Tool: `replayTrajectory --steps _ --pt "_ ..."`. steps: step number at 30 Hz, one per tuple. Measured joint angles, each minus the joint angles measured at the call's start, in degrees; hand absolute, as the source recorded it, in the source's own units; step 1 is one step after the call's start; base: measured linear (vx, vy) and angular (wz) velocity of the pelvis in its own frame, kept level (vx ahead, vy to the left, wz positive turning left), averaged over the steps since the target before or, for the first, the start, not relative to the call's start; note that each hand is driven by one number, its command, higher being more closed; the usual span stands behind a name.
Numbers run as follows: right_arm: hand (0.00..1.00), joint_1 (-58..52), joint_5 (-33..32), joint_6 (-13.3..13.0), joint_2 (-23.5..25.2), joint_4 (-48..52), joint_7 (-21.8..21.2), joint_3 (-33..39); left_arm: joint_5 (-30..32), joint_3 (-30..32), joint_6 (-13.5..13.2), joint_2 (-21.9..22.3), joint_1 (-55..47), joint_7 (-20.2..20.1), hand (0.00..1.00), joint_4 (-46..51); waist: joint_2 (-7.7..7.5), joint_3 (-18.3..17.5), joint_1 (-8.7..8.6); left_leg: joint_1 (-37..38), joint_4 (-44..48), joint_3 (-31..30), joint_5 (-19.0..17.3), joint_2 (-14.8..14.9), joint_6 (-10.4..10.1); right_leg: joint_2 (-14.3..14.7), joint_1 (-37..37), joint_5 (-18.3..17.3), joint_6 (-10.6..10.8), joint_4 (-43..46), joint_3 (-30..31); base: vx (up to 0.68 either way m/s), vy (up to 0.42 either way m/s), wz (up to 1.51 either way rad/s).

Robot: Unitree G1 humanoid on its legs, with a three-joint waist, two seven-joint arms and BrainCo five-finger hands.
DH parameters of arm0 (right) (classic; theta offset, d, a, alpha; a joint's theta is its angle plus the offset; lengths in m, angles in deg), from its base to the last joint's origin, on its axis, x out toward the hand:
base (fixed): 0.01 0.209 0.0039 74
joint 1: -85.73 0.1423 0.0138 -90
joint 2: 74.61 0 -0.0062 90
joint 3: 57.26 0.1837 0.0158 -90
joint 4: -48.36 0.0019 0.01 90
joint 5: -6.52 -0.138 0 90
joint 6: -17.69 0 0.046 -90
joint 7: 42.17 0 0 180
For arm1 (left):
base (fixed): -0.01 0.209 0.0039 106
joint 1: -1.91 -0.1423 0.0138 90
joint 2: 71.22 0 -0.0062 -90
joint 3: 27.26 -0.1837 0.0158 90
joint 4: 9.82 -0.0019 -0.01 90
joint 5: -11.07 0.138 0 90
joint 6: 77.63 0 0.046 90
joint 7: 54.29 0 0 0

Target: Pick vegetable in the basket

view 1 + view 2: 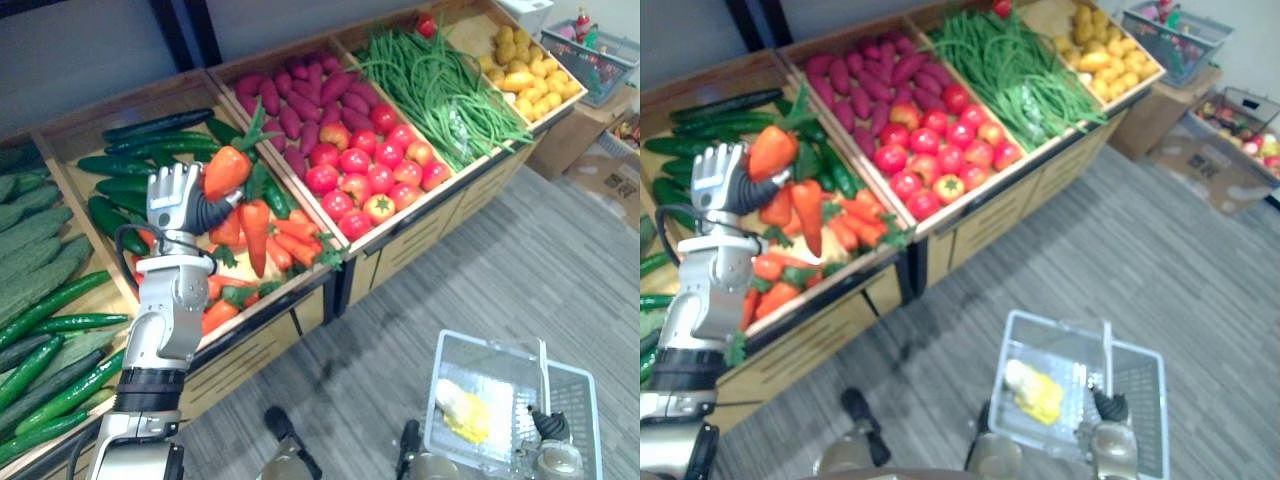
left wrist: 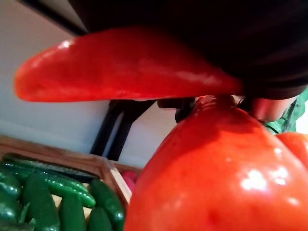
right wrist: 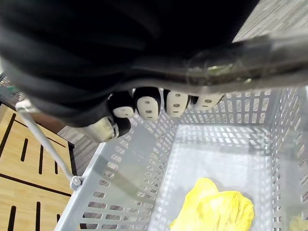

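While my left hand (image 1: 172, 200) is curled round a glossy orange carrot with a green leafy top (image 1: 226, 170), raised above the wooden carrot crate (image 1: 262, 300), pickup looks done. The white perforated plastic basket (image 1: 470, 338) hangs at 4 o'clock, handle gripped in my right hand (image 3: 144, 103). Next: carry across, lower, release inside.

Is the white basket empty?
No, a yellow item lies inside the white basket, while the carrot is held in the left hand.
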Motion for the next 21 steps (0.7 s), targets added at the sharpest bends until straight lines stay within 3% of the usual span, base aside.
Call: replayTrajectory --steps 7,13,21 --pt "1.00 -0.9 2.2 0.0 -2.2 2.6 -1.2 -0.8 -0.2 -4.0 -4.0 0.0 -2.7 0.0 1.00 4.8 0.09 -2.5 0.00 0.7 0.0 0.2 -0.2 -0.2 -0.1 0.0 0.8 0.3 0.4 -0.8 0.2 0.01 0.001 -0.02" --pt "1.00 0.6 2.3 0.0 -10.3 2.7 -2.7 -3.6 -0.3 -10.4 -7.8 0.0 -4.5 -0.8 1.00 6.4 0.96 -3.6 -0.08 2.4 0.0 1.6 -0.2 -0.1 -0.2 0.0 1.3 0.4 0.6 -0.7 1.7 0.02 0.002 -0.12" --pt "1.00 4.8 3.9 0.1 -16.8 8.6 -7.4 -11.3 -4.8 -24.0 -11.4 1.8 -4.5 -3.1 1.00 8.6 2.53 -4.5 -0.36 6.6 0.0 7.9 -1.7 -0.2 -0.9 -0.4 0.6 0.4 0.6 0.2 6.5 0.01 0.008 -0.31"
